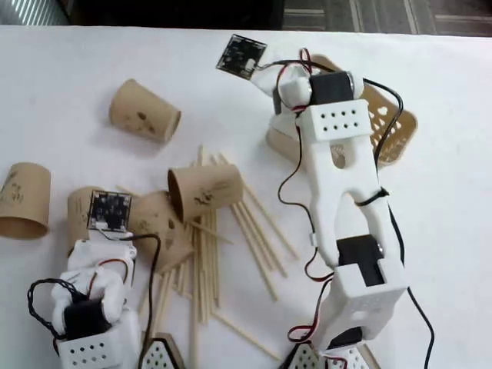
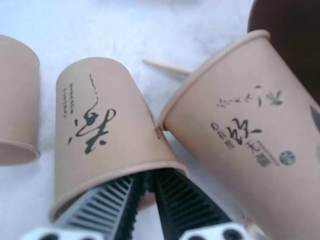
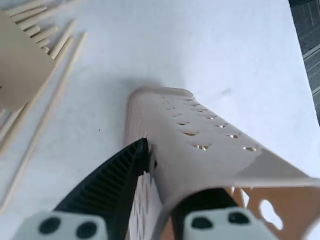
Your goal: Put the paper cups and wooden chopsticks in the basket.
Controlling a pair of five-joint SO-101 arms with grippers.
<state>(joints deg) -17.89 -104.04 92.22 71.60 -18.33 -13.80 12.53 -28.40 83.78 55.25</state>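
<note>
Left side: the left gripper has its jaws pressed together at the rim of a cup. A strip of paper shows between them, so I judge that they pinch the cup wall.
Held thing: this cup lies on its side on the table, mouth toward the gripper and bottom pointing away. It is pale brown paper with dark brush writing, and it does not look crushed.
Neighbours: a second cup lies slanted just beside it, the two rims almost touching. A third cup lies on the other side, a little apart.
Right side: the right gripper is closed on the wall of the basket, one jaw on each side of the wall.
Basket place: the basket is at the far right part of the table, under the right arm. It is tan with cut-out holes. I cannot tell whether anything is inside.
Key relation: from the pinched cup, the basket lies well apart, to the right and farther from the arm bases. The chopsticks and a fourth cup lie between them. The left arm is nearer to the cups and the right arm is at the basket, so the cup must cross the pile, or the basket must come closer.
Chopsticks look: a loose pile of thin pale sticks, flat on the table. Their long axes mostly run from the near edge to the far edge, and a few slant toward the basket.
Far cup: a fifth cup lies alone on its side at the far left.
Progress: I judge the task is at an early stage.
</note>
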